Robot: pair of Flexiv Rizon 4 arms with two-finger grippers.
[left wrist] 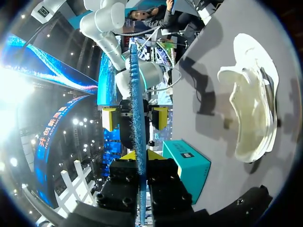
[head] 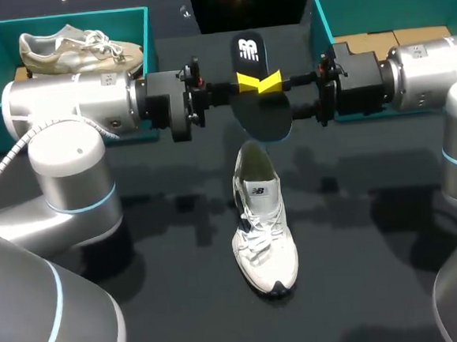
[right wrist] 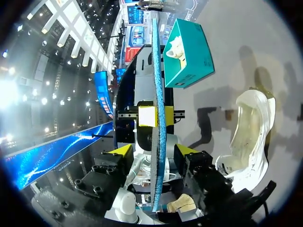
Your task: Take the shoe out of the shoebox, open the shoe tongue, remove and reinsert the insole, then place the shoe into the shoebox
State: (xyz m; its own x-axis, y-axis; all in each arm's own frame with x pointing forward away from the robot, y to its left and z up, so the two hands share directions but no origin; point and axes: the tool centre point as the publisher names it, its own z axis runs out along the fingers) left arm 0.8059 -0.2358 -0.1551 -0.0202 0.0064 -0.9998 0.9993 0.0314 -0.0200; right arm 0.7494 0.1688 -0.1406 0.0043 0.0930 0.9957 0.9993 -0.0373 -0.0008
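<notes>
Head view is showing the left gripper (head: 246, 82) clamping the insole (head: 263, 113) above the shoe (head: 262, 232) on the table (head: 379, 270), while the right gripper (head: 274, 81) is straddling it, fingers spread.

A white logo mark is printed on the black insole (head: 262, 114), at its 12 o'clock end; a small logo patch sits on the tongue (head: 259, 191) of the white shoe (head: 263, 243) on the worktop (head: 363, 271); a dark label on the teal shoebox (left wrist: 187, 163) wall is too small to read.
</notes>
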